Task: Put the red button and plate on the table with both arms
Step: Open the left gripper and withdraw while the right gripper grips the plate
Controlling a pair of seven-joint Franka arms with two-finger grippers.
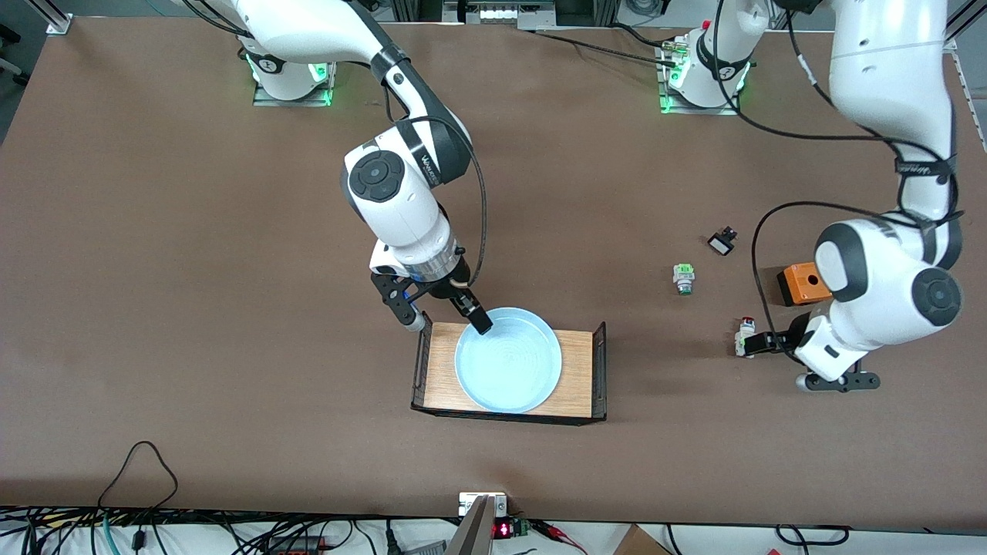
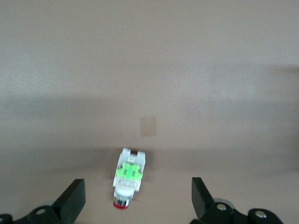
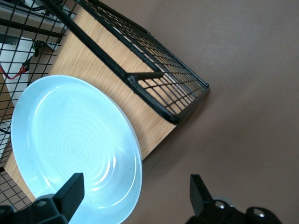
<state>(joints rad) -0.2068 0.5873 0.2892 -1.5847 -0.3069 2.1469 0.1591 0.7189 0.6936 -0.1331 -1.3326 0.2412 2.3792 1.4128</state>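
Observation:
The red button [image 1: 745,336] lies on its side on the brown table [image 1: 231,270] toward the left arm's end, free of any grip. In the left wrist view the red button [image 2: 128,177] lies between the wide-apart fingers of my left gripper [image 2: 138,200]. My left gripper [image 1: 775,361] hangs low beside it, open. The light-blue plate [image 1: 509,362] rests in the wooden tray [image 1: 443,362]. My right gripper [image 1: 449,324] stands open over the plate's rim, one finger inside the plate and the other outside the tray's wire end. The right wrist view shows the plate [image 3: 70,140] edge between the fingers of the right gripper [image 3: 135,193].
A switch with a green tip [image 1: 683,277], a small black part [image 1: 722,243] and an orange box with a hole [image 1: 802,283] lie near the left arm. The tray has black wire ends [image 1: 599,370]. Cables [image 1: 139,462] run along the table's front edge.

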